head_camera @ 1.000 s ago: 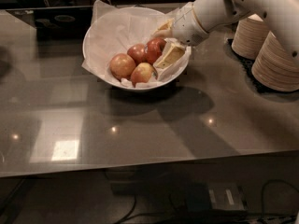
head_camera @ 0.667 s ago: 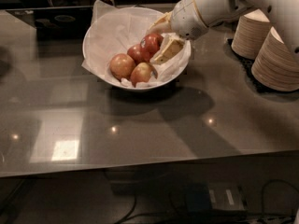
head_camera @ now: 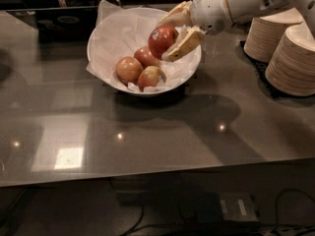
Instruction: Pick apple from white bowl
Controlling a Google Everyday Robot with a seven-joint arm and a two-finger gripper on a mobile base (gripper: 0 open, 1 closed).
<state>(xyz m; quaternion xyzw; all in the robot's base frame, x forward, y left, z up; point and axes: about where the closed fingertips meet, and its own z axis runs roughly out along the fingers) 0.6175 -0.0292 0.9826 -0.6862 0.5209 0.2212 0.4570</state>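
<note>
Over the 2 o'clock part of the white bowl (head_camera: 193,73), the gripper (head_camera: 170,38) is seen clenched on the apple (head_camera: 158,39), with one finger above it and one below. Compared with a second ago, when the apple was lying low among the others, it has been raised: it is now held clear above the three other apples (head_camera: 129,69), which are left together on the crinkled paper (head_camera: 113,33) near the bowl's centre and toward 6 o'clock. The bowl itself has not been shifted on the tabletop (head_camera: 147,132). From this it is judged that the grasp is made and the lift is begun, so the task is nearly completed. Only carrying the apple fully away from the rim remains, and care is needed toward 3 o'clock, where stacks of paper plates (head_camera: 290,58) are standing near.
</note>
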